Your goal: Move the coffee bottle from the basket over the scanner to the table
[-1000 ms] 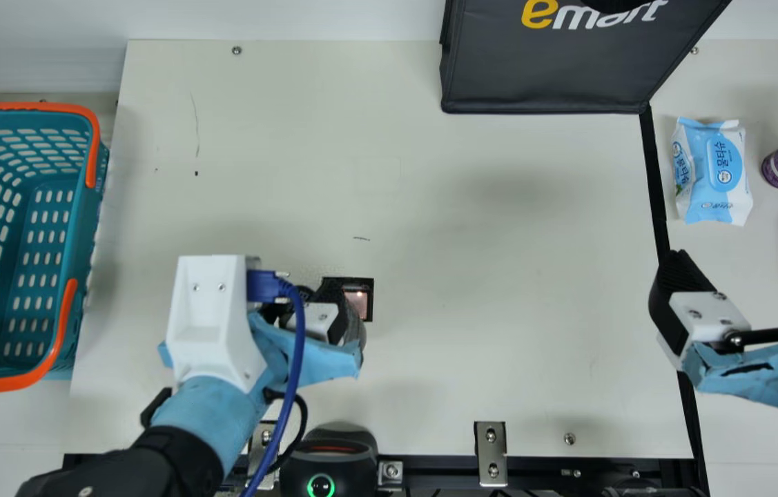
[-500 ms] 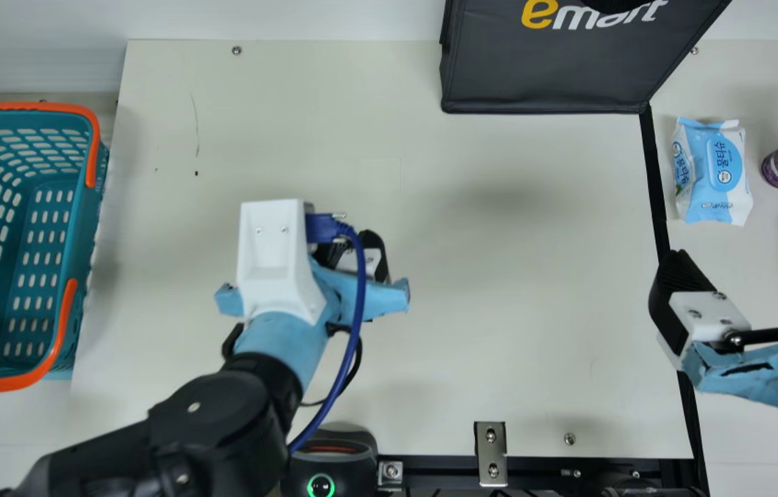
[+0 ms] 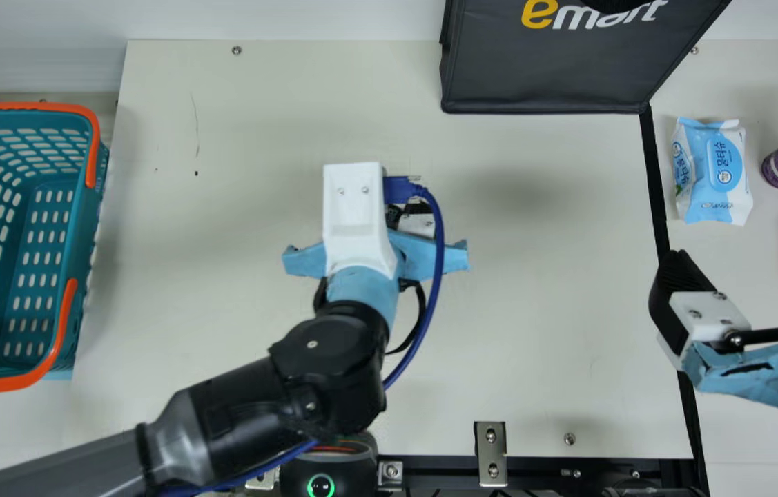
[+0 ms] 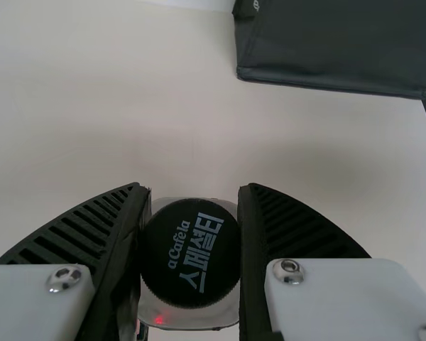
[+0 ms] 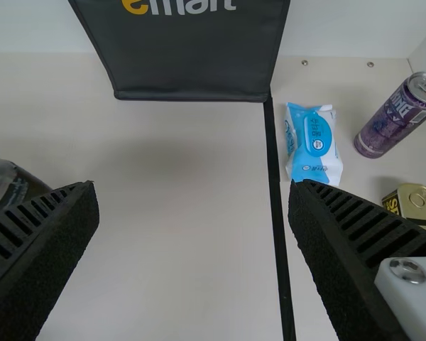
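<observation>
In the main view, the left gripper [image 3: 417, 222] is over the middle of the table [image 3: 533, 331]; the right gripper [image 3: 747, 262] straddles its right edge. The left wrist view shows the coffee bottle [image 4: 191, 253] pinched between ribbed fingers [image 4: 82, 238]. In the right wrist view, the fingers stand spread.

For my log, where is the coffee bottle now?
In the left wrist view, the coffee bottle is clamped in the left gripper, with the black bag farther off.
</observation>
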Action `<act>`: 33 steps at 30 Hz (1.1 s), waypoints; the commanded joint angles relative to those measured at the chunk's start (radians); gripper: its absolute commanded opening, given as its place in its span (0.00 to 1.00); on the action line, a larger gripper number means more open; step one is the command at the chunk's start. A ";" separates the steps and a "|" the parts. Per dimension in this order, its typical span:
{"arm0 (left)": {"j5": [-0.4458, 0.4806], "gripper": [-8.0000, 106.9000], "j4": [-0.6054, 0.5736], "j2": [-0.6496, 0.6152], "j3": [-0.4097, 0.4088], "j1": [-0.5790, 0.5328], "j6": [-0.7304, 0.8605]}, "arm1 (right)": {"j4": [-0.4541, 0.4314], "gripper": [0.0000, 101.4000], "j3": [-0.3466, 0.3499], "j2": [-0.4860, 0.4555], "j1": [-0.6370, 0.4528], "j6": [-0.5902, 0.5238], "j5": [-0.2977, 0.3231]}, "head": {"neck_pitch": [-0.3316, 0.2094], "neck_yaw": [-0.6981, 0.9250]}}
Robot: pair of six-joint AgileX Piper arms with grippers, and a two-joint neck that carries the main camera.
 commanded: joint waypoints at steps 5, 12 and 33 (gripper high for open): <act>0.004 0.00 -0.001 0.064 -0.055 -0.010 -0.002 | 0.000 0.94 0.000 0.000 0.000 0.000 0.000 | -0.030 0.002; -0.003 0.20 -0.012 0.108 -0.088 -0.017 0.006 | 0.000 0.94 0.000 0.000 0.000 0.000 0.000 | -0.030 0.002; -0.197 0.81 -0.261 0.040 -0.056 0.090 0.167 | 0.000 0.94 0.000 0.000 0.000 0.000 0.000 | -0.030 0.002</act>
